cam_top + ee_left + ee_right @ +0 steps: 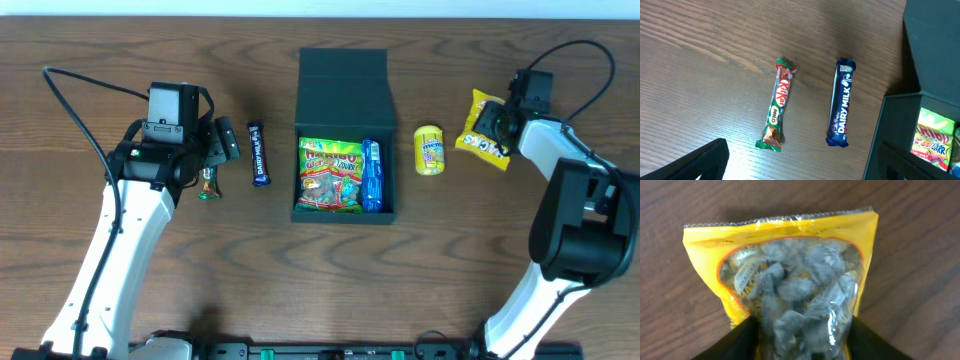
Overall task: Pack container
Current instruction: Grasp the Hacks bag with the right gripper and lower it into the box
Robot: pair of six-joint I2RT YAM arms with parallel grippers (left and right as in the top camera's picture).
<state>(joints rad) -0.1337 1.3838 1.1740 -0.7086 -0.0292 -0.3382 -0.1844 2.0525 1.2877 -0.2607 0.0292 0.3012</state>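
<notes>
The dark teal container (343, 212) stands open at the table's middle, its lid (343, 85) laid back. Inside lie a colourful gummy packet (331, 175) and a blue packet (372, 175). Its wall also shows in the left wrist view (890, 135). My left gripper (800, 170) is open and empty above a KitKat bar (777, 105) and a blue Dairy Milk bar (841, 102), left of the container. My right gripper (804, 340) is closing on the near end of a yellow bag of wrapped sweets (785, 265), at the right of the table (485, 130).
A yellow M&M's tub (429, 150) lies between the container and the yellow bag. The Dairy Milk bar (260, 153) and the KitKat (208, 186) lie on bare wood left of the container. Both arm bases stand at the front edge.
</notes>
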